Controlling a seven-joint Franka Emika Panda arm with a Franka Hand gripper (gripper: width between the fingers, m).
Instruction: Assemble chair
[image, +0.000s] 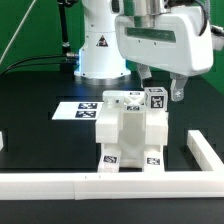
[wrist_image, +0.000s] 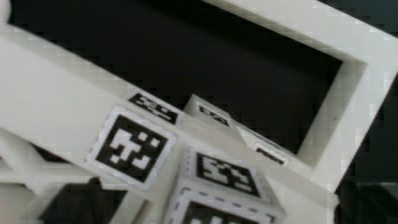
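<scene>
Your matte white blocky chair (image: 128, 135), square black-and-white tags (image: 155, 98), on the black table (image: 35, 95), fingers (image: 177, 94) beside its top, grip open.

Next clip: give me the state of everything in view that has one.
chair: partly assembled, standing upright on the table
gripper: just above the chair's top, open
marker board: lying flat on the table
border rail: lying flat beside the chair
</scene>
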